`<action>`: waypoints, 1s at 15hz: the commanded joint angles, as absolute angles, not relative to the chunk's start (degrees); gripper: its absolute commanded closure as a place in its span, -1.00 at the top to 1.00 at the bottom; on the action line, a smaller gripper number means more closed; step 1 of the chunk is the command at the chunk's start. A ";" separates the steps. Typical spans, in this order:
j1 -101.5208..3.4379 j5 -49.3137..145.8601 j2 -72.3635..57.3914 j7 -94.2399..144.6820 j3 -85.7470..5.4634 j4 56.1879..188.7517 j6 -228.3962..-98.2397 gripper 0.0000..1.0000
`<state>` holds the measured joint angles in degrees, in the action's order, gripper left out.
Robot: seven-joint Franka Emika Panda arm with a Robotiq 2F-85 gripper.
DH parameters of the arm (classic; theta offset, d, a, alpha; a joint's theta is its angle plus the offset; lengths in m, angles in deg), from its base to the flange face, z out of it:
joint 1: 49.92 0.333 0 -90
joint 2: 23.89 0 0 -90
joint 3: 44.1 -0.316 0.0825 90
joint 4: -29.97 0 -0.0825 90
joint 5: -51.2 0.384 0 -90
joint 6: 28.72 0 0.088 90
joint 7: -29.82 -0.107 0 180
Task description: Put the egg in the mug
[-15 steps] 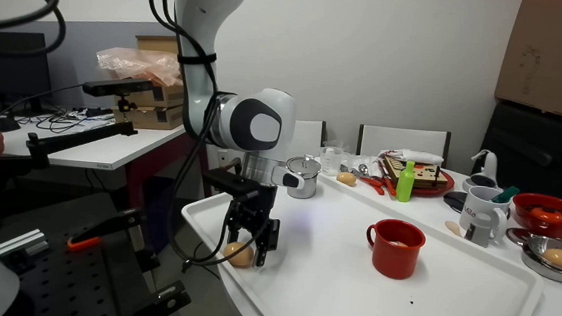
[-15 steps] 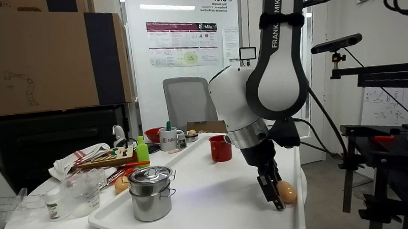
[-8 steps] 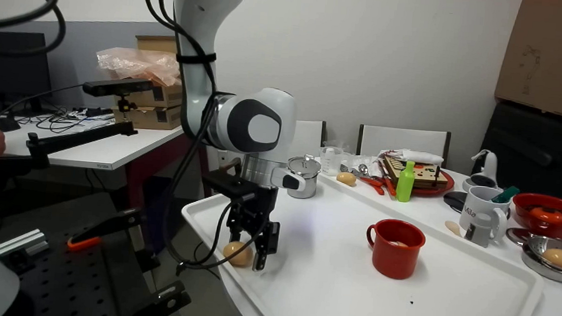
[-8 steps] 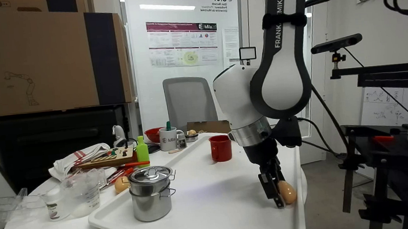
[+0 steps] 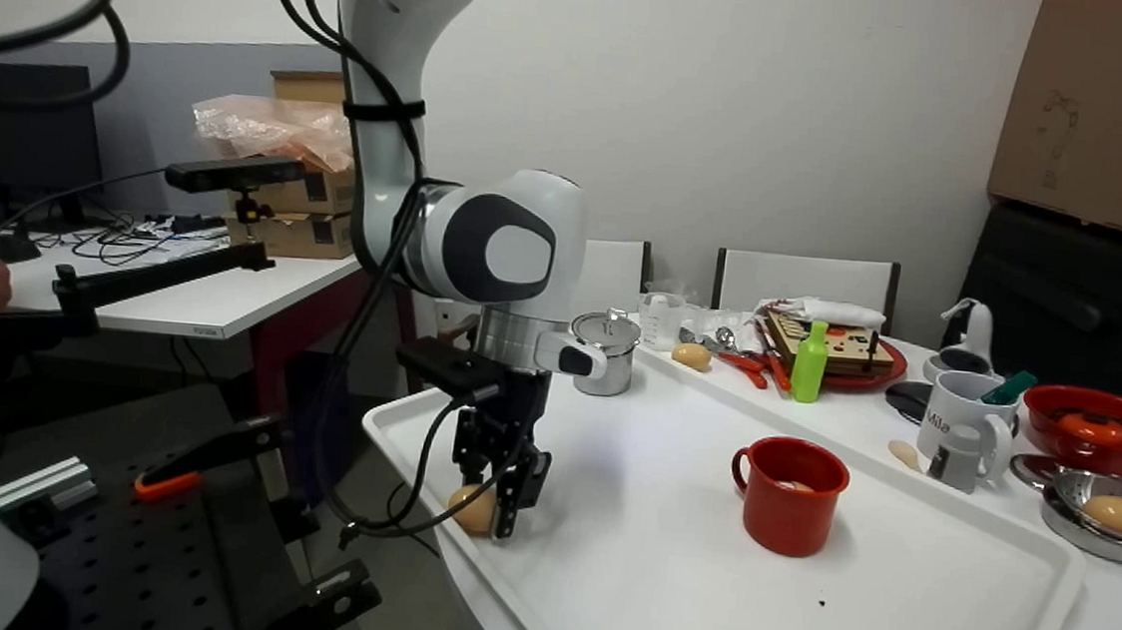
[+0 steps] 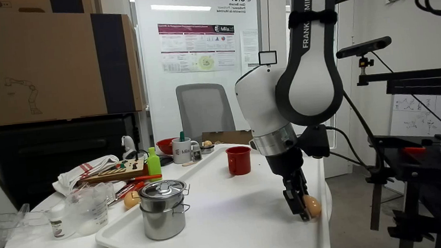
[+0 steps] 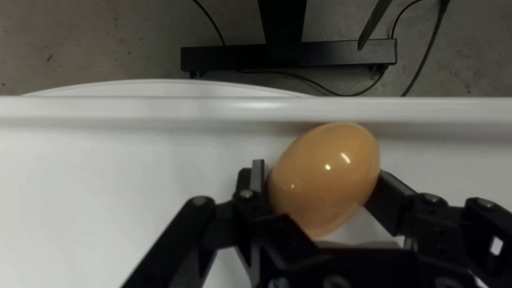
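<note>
The egg [image 7: 330, 166] is being closed on by the pincer [image 7: 321, 178], with its fingers [image 7: 390, 200] set in the wrist view at nine o'clock and just past three. The egg's long axis is tilted, roughly from one o'clock to seven, and the tray rim [image 7: 120, 108] is seen just beside it at twelve. In an exterior view the mug [image 5: 790, 518] is found well apart from the egg, at about three o'clock; a lift, then a carry that way, is judged to be called for.

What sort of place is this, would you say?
Most likely a robotics lab, perhaps at a university: there's a robot arm, a cardboard box printed with a drawing of one, and a poster with text and charts.
</note>
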<state>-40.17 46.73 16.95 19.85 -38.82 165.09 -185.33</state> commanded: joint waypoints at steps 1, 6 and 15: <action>-40.13 47.25 15.55 19.13 -39.05 166.79 -186.54 -0.01; -39.45 46.52 14.13 19.06 -38.16 166.76 -185.78 -0.11; -38.61 45.67 11.63 18.54 -37.11 166.43 -184.94 -0.43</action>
<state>-39.70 46.58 13.57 19.78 -38.06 165.33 -185.62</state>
